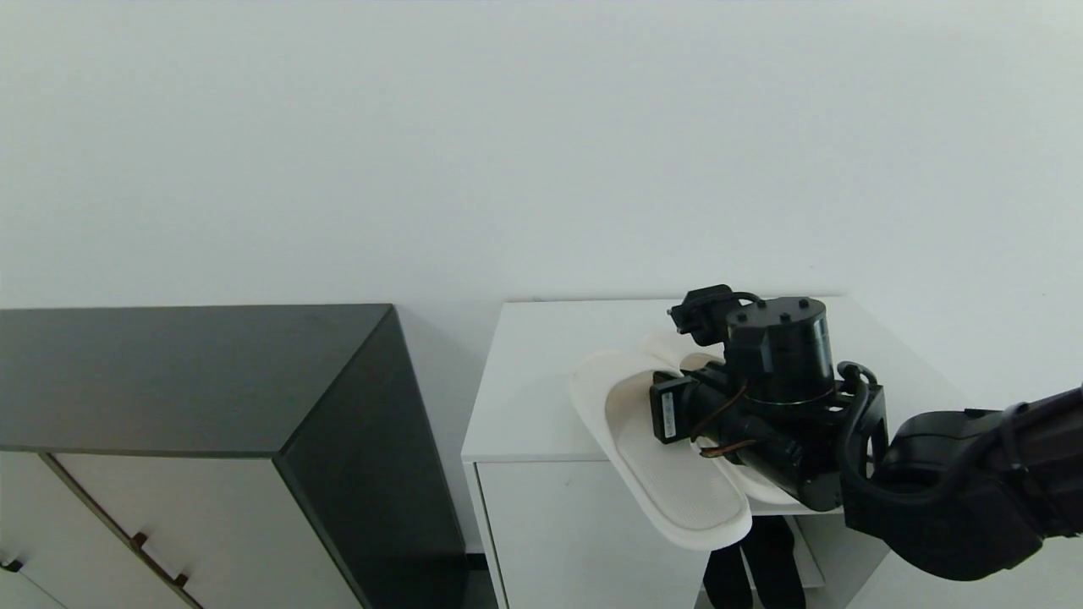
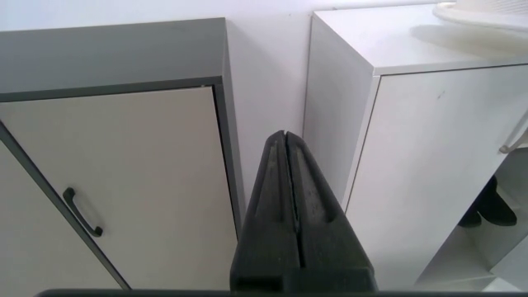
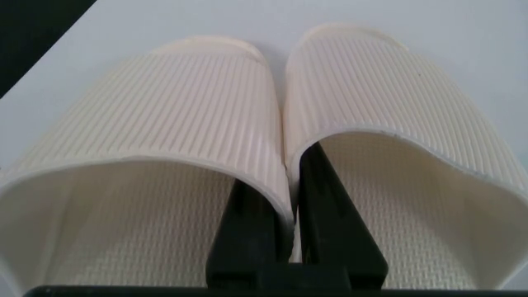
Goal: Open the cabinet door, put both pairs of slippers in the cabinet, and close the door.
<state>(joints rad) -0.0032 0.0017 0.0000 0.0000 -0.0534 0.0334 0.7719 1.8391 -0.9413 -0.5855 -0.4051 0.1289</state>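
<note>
Head view: the cream ribbed rubber slippers (image 1: 677,474) are sitting over the white cabinet (image 1: 525,381) top, heels overhanging its front, above the open compartment.

Left wrist view: the left gripper (image 2: 285,194) is hanging clenched and empty.

Right wrist view: the right gripper (image 3: 293,231) is pinching both slippers' inner walls together, toes pointing away from it.

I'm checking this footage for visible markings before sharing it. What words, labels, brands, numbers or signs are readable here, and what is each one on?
No text here is legible enough to quote.
On the right arm's wrist, the white label: print too small to read.
On the pair of slippers, the white cabinet and the dark cabinet: no writing visible.
</note>
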